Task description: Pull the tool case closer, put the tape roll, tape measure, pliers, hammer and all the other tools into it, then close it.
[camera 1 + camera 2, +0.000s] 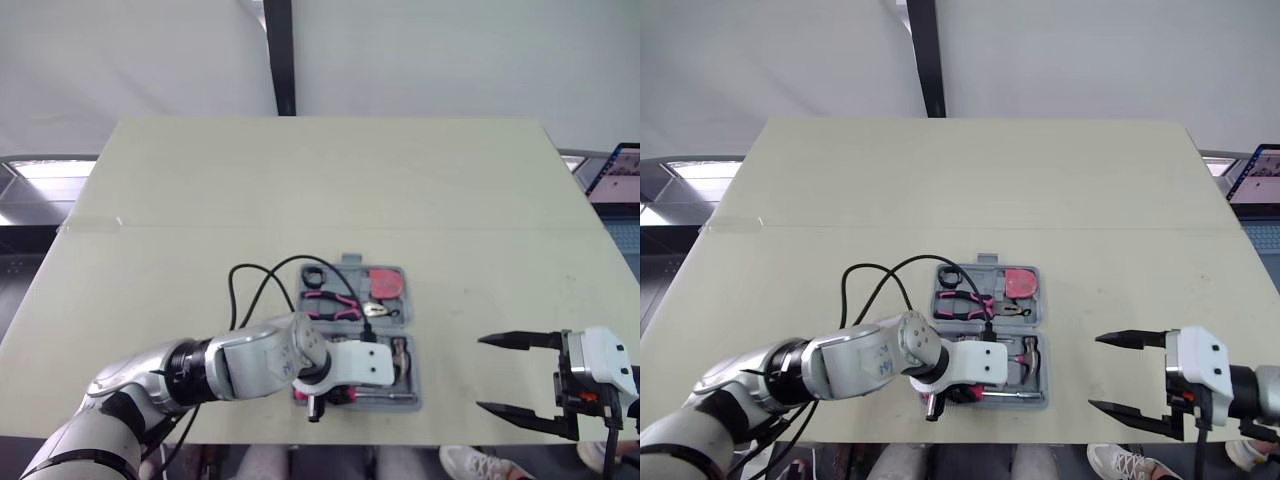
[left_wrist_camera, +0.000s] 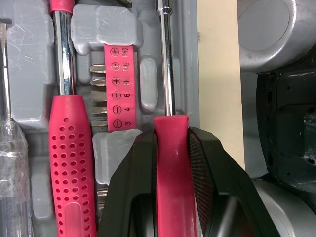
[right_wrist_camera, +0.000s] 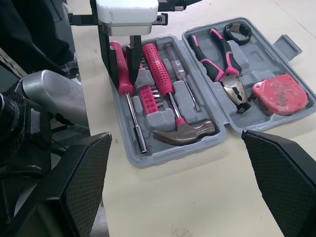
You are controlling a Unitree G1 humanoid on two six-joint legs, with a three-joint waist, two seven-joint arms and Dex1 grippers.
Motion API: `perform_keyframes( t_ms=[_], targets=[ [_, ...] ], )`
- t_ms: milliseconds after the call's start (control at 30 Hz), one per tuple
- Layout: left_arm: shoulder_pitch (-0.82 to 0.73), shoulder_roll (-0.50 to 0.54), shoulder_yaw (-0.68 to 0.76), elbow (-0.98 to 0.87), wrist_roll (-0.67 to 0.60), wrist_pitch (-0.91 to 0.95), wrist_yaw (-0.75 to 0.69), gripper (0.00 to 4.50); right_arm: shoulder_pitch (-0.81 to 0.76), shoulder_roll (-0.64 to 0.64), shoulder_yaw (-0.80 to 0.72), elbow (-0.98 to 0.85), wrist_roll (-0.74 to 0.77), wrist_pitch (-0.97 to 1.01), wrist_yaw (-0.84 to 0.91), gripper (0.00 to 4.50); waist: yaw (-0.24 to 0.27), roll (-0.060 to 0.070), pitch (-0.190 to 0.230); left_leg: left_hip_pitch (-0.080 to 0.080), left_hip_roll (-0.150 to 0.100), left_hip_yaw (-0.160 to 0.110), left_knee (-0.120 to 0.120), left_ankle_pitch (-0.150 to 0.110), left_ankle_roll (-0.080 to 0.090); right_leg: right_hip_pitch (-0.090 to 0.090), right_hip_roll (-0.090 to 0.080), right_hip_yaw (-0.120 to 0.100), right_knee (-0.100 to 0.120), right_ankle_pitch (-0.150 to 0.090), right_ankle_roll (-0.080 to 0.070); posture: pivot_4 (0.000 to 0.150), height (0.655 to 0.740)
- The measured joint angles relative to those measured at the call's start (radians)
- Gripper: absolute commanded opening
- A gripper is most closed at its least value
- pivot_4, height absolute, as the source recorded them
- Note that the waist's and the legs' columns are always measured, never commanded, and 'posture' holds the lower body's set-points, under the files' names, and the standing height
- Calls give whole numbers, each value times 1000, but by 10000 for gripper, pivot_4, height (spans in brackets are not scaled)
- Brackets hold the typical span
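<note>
Pink screwdriver (image 2: 171, 187) gripped in left pincer (image 2: 172, 137); inside tool case (image 3: 168, 150)

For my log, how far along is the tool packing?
Done: black tape roll, red tape measure, pink-handled pliers and pink-handled hammer lie in the open grey plastic tool case. In hand: left gripper shut on a pink-handled screwdriver lying in the case. Left: release it, close the case; right gripper is open.
</note>
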Motion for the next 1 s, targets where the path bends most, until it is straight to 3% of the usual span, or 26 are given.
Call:
perform_keyframes(
  t_ms=[300, 367, 433, 533, 667, 700, 767, 933, 1000],
  targets=[
    [-10, -7, -16, 33, 2, -35, -1, 5493, 9, 0, 0, -8, 0, 4, -7, 45000, 0, 0, 0, 0, 0, 0, 0, 0, 0, 0, 0, 0, 0, 0, 0, 1500, 7400],
    [-10, -7, -16, 35, 2, -36, -2, 14505, 9, 0, 0, -9, 0, 4, -9, 45000, 0, 0, 0, 0, 0, 0, 0, 0, 0, 0, 0, 0, 0, 0, 0, 1500, 7400],
    [-12, -7, -13, 36, -1, -37, -8, 20161, 10, 1, 0, -10, 0, 4, -10, 45000, 0, 0, 0, 0, 0, 0, 0, 0, 0, 0, 0, 0, 0, 0, 0, 1500, 7400],
    [-9, -18, -2, 23, -23, -12, -12, 33933, 11, 2, 0, -10, 0, 4, -12, 45000, 0, 0, 0, 0, 0, 0, 1, 0, 0, 0, 0, 0, 1, 0, 0, 1500, 7400],
    [-5, -32, 74, 22, -48, 54, -4, 33933, 8, 3, 0, -10, 0, 4, -13, 45000, 0, 0, 0, 0, 0, 0, 1, 0, 0, 0, 0, 0, 1, 0, 0, 1500, 7400],
    [2, -35, 102, 17, -57, 69, 0, 29027, 6, 4, 0, -10, 0, 3, -13, 45000, -1, 0, 0, 0, 0, 0, 1, 0, 0, 0, 0, 0, 1, 0, 0, 1500, 7400],
    [10, -38, 134, 8, -68, 82, 8, 24334, 0, 4, 1, -10, 0, 3, -13, 45000, 0, 0, 0, 0, 0, 0, 1, 0, 0, 0, 0, 0, 1, 0, 0, 1500, 7400],
    [102, -51, 268, -32, -78, 20, 38, 138, -11, 4, 1, -10, 0, 4, -13, 45000, -1, 0, 0, 0, 0, 0, 1, 0, 0, 0, 0, 0, 1, 0, 0, 1500, 7400],
    [179, -23, 311, -54, -68, -93, 44, 138, -10, 5, 2, -11, 1, 6, -13, 45000, -1, 0, 0, 0, 0, 0, 1, 0, 0, 0, 0, 0, 1, 0, 0, 1500, 7400]
  ],
)
